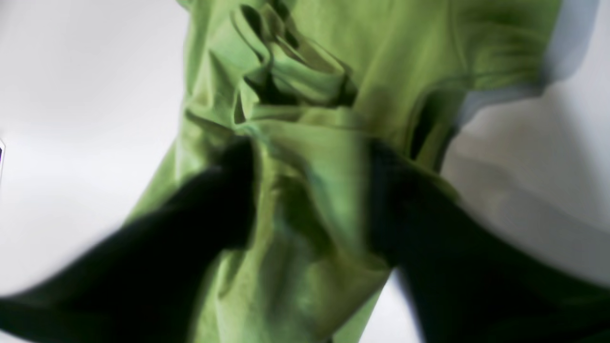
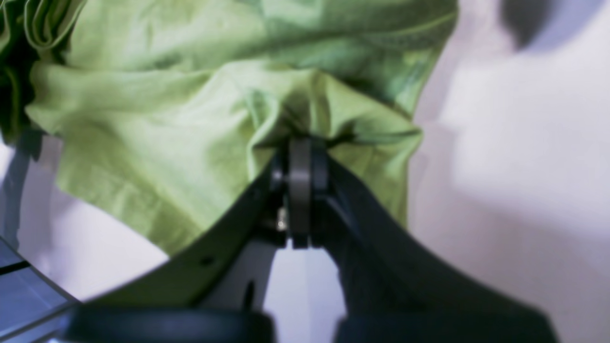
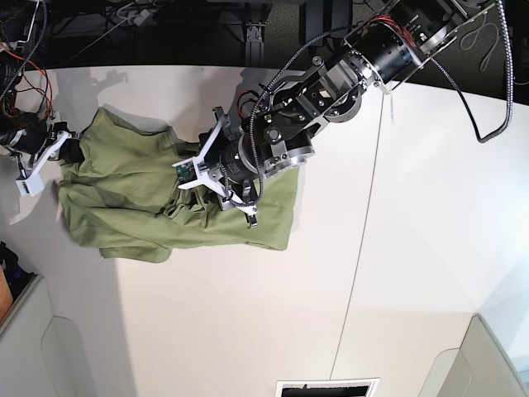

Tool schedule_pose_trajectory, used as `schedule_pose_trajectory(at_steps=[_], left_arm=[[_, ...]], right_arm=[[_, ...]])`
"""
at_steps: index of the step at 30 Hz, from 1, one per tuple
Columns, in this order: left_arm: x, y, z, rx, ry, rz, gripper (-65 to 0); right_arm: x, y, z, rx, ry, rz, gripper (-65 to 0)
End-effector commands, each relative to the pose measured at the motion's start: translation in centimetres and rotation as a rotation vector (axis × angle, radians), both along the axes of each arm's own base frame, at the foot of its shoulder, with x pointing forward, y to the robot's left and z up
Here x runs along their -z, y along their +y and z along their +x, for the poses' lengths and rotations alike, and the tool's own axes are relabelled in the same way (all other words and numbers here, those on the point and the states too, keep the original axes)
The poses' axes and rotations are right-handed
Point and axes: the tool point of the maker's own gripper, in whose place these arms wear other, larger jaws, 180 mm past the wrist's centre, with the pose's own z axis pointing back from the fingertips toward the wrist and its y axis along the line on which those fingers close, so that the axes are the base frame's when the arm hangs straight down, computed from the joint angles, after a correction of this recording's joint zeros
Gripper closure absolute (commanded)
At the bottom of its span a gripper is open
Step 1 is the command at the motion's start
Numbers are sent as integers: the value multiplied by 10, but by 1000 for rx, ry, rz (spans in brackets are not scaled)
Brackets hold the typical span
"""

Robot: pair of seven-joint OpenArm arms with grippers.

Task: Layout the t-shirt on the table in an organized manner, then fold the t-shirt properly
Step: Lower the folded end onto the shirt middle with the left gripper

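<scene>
The olive-green t-shirt [image 3: 140, 198] lies crumpled and wrinkly at the left of the white table [image 3: 413, 207]. My left gripper [image 3: 198, 178] reaches from the upper right onto the shirt's middle. In the left wrist view its dark fingers [image 1: 214, 205] stand on either side of a thick fold of the shirt [image 1: 310, 190] and are closing on it. My right gripper [image 3: 70, 153] is at the shirt's far left edge. In the right wrist view it [image 2: 300, 143] is shut on a pinch of the shirt [image 2: 167, 119], which bunches around its tips.
A thin dark seam [image 3: 364, 248] runs down the table right of the shirt. Cables and dark gear [image 3: 248, 25] line the back edge. Grey bins stand at the bottom left [image 3: 25, 347] and bottom right [image 3: 488, 356]. A vent [image 3: 326, 387] sits at the front edge.
</scene>
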Motion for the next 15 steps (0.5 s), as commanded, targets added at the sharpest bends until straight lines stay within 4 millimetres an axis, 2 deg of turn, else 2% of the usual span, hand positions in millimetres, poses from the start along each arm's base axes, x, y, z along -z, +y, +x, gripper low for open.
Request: schedule_pose_trajectory(at_steps=[1,3,5,8,15], left_arm=[[-17,-6,9,2,-41,-35,-170],[-16,-6,8,7,-40,-31,-69],[-14,-7,5,29,-31,-18,0],[-18,-6,10,21,-45,-19,0],[-53,6,55,-175,-174,-75,0]], right_arm=[[-7,-9,4,-2,-9,-26,0],[-7,-9,4,-2,-9,-26,0],[-7,-9,4,-2,-9,-26,0],[-7,-9,4,-2,-9,-26,0],[-7,-9,4,-2,-9,-26,0]])
